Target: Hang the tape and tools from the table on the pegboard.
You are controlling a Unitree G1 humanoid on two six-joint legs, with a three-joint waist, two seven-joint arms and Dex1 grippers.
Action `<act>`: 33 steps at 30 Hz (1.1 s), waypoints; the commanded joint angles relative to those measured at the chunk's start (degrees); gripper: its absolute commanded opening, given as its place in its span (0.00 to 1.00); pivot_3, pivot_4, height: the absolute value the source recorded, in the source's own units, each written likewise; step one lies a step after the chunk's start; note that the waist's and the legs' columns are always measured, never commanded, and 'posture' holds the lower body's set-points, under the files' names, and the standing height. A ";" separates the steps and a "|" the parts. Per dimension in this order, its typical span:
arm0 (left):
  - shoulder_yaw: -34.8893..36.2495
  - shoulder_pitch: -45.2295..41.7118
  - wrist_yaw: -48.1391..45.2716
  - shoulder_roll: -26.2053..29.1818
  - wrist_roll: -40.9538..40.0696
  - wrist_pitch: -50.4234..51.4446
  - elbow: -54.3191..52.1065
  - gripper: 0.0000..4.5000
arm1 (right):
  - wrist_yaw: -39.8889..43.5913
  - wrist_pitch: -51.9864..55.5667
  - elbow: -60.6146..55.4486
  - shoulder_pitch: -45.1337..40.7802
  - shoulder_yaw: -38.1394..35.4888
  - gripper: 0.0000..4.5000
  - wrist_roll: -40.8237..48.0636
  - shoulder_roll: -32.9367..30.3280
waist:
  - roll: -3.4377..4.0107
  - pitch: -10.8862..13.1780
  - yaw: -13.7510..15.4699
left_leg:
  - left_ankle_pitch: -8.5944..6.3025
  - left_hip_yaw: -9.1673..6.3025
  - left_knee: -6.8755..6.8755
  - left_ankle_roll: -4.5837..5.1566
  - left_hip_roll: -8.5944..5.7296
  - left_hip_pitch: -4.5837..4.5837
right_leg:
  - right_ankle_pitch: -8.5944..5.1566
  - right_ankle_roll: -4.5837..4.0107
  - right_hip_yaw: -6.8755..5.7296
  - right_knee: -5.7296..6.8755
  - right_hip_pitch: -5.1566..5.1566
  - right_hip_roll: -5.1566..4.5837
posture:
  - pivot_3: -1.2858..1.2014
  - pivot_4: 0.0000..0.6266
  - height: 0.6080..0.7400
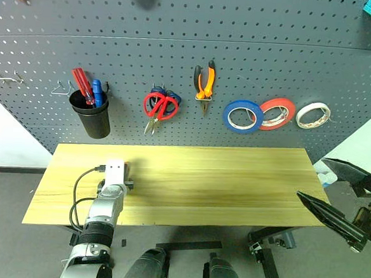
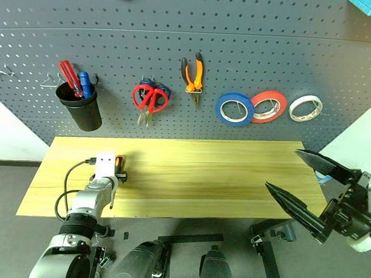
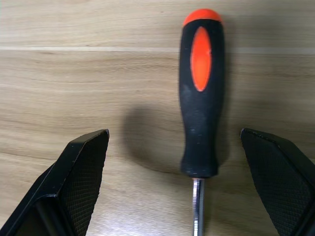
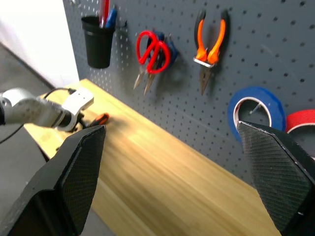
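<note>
down at the near left end of the table [image 1: 233,180], the left gripper [image 3: 174,187] stands with its fingers wide apart, one on each side of the screwdriver [image 3: 201,93], touching nothing. that screwdriver lies flat on the wood: a black handle with an orange cap and orange oval inlay, slim steel shaft running back toward the gripper. off the table's right end the right gripper [image 2: 309,189] hangs in the air, fingers likewise spread and empty. on the pegboard [image 1: 274,50] hang the red-handled scissors [image 1: 160,107], the orange-and-black pliers [image 1: 204,83] and the blue tape [image 1: 242,115] with its white core.
</note>
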 commanded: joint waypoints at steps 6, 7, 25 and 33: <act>0.33 -2.23 -1.36 0.79 -1.56 0.51 1.95 0.99 | 1.07 -0.43 -0.99 0.70 -0.51 1.00 -1.28 0.08 | -0.06 0.06 -0.01 | 0.00 0.00 0.00 0.00 0.00 0.00 | 0.00 0.00 0.00 -0.01 0.00 -0.01 | 0.46 0.29 1.00; 0.44 -2.40 -1.28 0.81 -1.67 0.59 2.24 0.99 | 1.09 -0.41 -0.97 0.75 -0.53 1.00 -1.33 0.11 | -0.08 0.07 -0.02 | 0.00 0.00 -0.01 0.00 0.00 0.00 | 0.00 0.00 0.00 -0.01 0.00 -0.01 | 0.46 0.29 1.00; 0.72 -1.50 -0.52 0.90 -1.89 2.74 0.86 0.27 | 1.07 -0.31 -0.28 0.51 -0.18 1.00 -1.99 -0.11 | -0.31 0.34 -0.31 | -0.08 0.00 -0.04 -0.13 0.01 0.00 | -0.01 -0.01 0.01 -0.04 0.00 -0.02 | 0.46 0.29 1.00; 0.53 -0.54 -0.57 1.00 -1.68 2.99 -0.54 0.11 | 0.95 -0.14 -0.06 -0.35 -0.03 1.00 -1.49 -0.29 | -0.33 0.46 -0.29 | -0.09 0.00 -0.06 -0.15 0.01 0.00 | -0.01 -0.01 0.00 -0.06 0.00 -0.02 | 0.46 0.29 1.00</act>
